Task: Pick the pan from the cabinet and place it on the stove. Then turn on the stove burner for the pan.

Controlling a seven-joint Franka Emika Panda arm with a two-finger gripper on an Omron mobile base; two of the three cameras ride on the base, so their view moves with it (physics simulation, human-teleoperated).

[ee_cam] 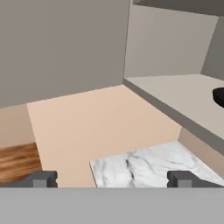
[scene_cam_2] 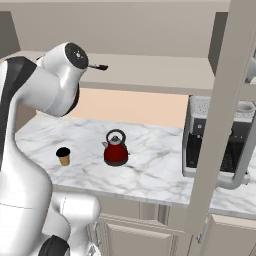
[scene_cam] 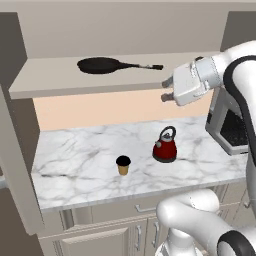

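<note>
While the round matte black frying pan [scene_cam: 102, 65] lies on the open taupe cabinet shelf [scene_cam: 50, 80], the white two-finger gripper [scene_cam: 166, 90] hovers nearby, fingers spread apart, empty.

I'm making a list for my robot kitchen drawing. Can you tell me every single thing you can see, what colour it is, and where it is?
pan: one, black, lying on the open cabinet shelf, handle pointing toward the arm
cabinet: one, taupe-grey, above the counter, its doors swung open at both sides
kettle: one, red with a black handle, upright on the counter
cup: one, tan with a dark top, on the counter left of the kettle, apart from it
coffee machine: one, silver and black, at the right end of the counter
counter: one, white-grey marble, under the cabinet
base doors: several, taupe, below the counter
gripper: one, white with dark tips, open, holding nothing, level with the shelf edge, right of the pan handle
</note>
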